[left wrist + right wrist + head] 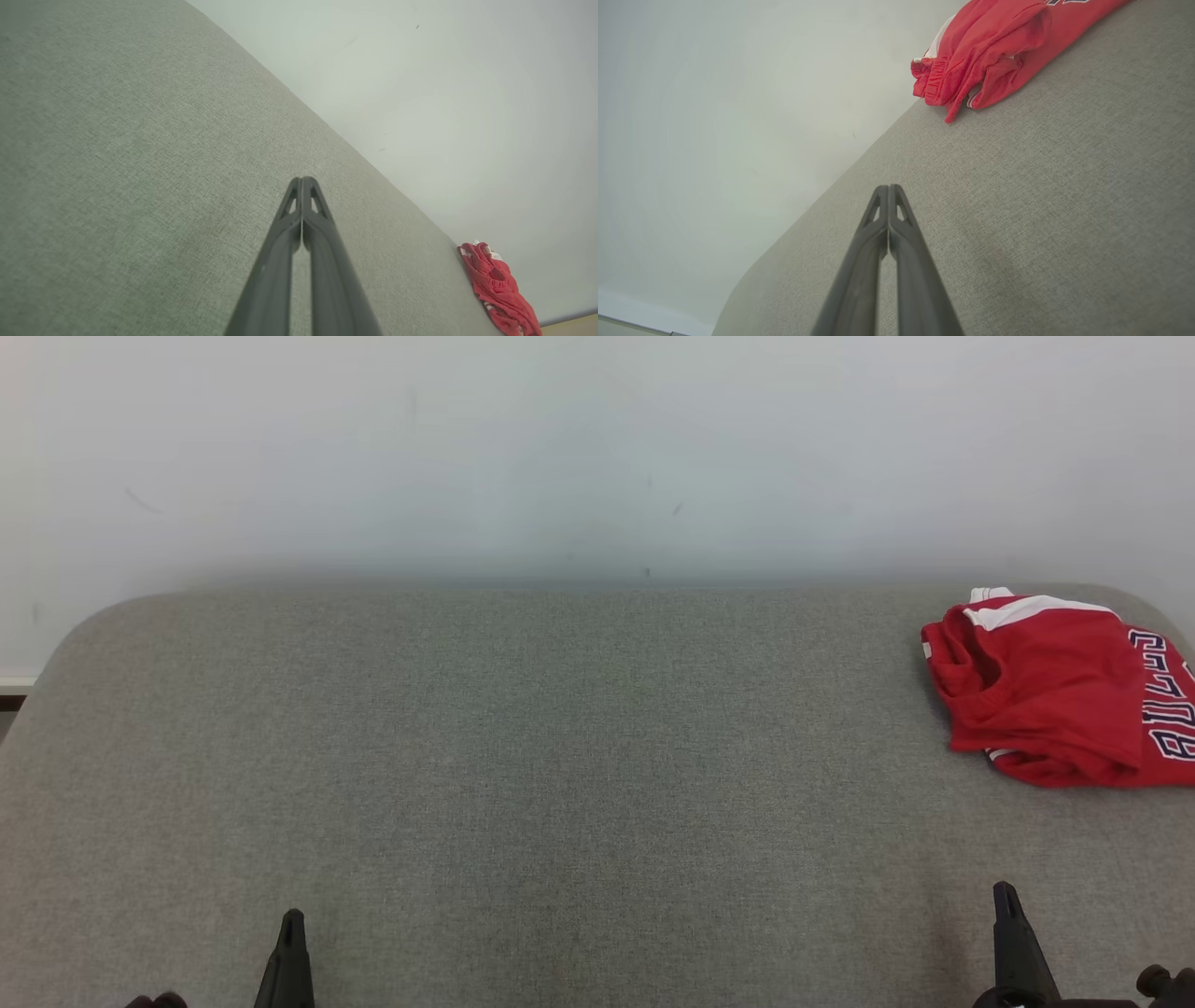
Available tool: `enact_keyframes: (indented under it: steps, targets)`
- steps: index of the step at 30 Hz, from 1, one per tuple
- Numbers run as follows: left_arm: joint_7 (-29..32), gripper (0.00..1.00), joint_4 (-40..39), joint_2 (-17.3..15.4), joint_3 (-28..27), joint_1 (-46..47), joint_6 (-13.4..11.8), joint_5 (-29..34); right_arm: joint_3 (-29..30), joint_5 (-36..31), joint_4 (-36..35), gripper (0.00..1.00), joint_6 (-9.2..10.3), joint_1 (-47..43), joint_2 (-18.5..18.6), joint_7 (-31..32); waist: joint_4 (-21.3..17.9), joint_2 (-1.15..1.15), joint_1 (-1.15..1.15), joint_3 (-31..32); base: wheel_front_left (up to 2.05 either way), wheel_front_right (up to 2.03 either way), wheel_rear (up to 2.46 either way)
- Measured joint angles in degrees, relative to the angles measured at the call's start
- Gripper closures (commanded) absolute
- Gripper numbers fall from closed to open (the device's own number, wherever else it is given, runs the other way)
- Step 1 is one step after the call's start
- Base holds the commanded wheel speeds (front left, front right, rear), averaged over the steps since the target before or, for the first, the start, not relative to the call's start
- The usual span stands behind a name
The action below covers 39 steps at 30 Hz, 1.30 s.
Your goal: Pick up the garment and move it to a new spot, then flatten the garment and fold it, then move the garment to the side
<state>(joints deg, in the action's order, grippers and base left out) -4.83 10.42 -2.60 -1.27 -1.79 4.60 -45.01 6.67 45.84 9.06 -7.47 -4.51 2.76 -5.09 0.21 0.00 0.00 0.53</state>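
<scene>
Left gripper (291, 917) pinched closed, empty, low at the near edge of the grey table (560, 756). Right gripper (1005, 889) same: fingers pressed together, holding nothing, near edge. Both are well apart from the red garment (1046, 695), which lies in a loose, rumpled fold at the far right corner by the wall (560, 448), lettering showing. This fits a heap waiting for pickup or a folded piece already set aside; can't tell which. Right gripper is nearer.
</scene>
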Motion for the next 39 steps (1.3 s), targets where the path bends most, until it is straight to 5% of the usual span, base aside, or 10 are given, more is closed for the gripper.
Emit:
enact_keyframes:
  steps: [39]
  targets:
    - [6.46,1.00,2.16,-0.05,-0.47,4.60,1.46,-26.02,1.64,26.07,-1.37,1.00,0.00,1.36,0.07,5.69,-0.10,0.00,0.00,-0.23,0.00,0.00,0.00]
